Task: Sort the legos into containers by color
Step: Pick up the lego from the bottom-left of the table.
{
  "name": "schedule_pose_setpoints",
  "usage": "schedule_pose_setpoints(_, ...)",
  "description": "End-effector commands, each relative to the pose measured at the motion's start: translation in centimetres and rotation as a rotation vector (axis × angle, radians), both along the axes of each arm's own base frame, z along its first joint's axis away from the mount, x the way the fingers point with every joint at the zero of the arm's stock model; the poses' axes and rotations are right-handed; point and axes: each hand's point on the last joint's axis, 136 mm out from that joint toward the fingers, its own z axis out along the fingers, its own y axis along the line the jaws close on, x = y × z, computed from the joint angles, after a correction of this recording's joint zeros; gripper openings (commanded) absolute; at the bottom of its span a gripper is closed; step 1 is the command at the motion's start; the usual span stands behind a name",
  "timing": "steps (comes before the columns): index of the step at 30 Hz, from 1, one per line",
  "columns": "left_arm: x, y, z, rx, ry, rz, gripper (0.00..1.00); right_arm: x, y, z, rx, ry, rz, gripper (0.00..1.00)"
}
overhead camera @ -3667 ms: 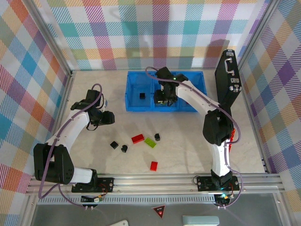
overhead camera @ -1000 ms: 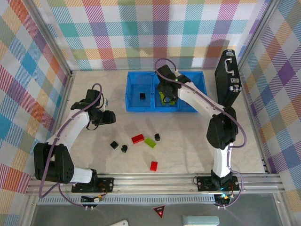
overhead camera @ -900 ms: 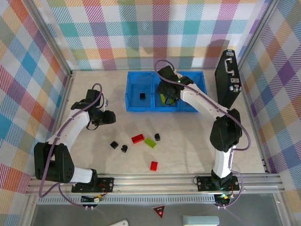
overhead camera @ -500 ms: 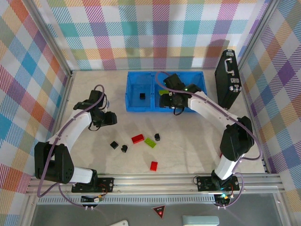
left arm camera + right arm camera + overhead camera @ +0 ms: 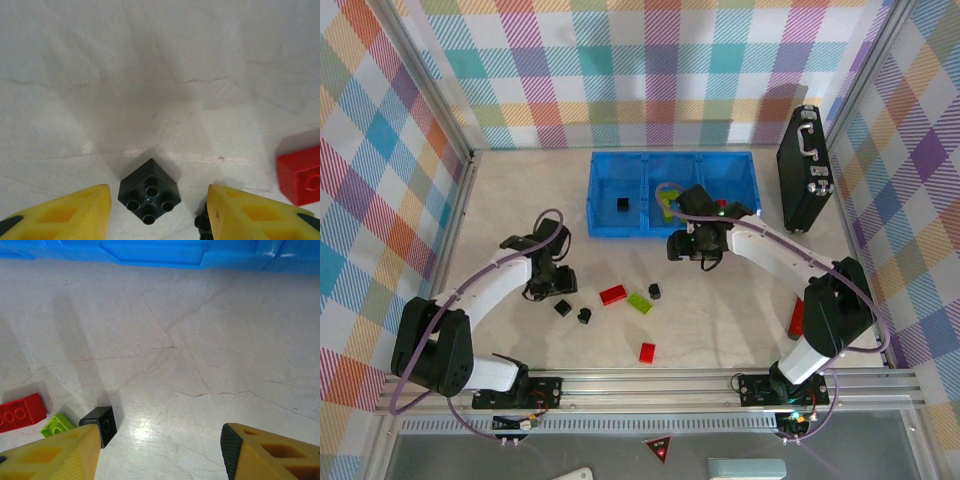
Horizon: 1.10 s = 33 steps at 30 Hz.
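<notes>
left gripper [image 5: 157,202] is hovering spread, black brick [image 5: 149,198] lying between its fingers. right gripper [image 5: 160,452] is hanging spread, blue tray [image 5: 150,251] lying ahead of it

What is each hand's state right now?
Left hand: open, holding nothing, poised over a black lego.
Right hand: open, holding nothing.
</notes>
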Motion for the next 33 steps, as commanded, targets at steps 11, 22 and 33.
schedule_pose_setpoints(11,-1.0,-0.3,-2.8,-0.006,0.039,0.084,0.54,-1.1,0.2,-0.2,0.038,0.004,0.017,0.66)
schedule_pose_setpoints(22,-2.4,0.3,-4.4,0.049,0.078,0.110,0.58,-1.6,-0.1,-0.7,0.033,0.016,0.011,0.66)
schedule_pose_setpoints(33,-3.6,0.8,-4.5,0.048,0.074,0.127,0.49,-1.8,-0.2,-0.4,0.034,0.012,0.012,0.66)
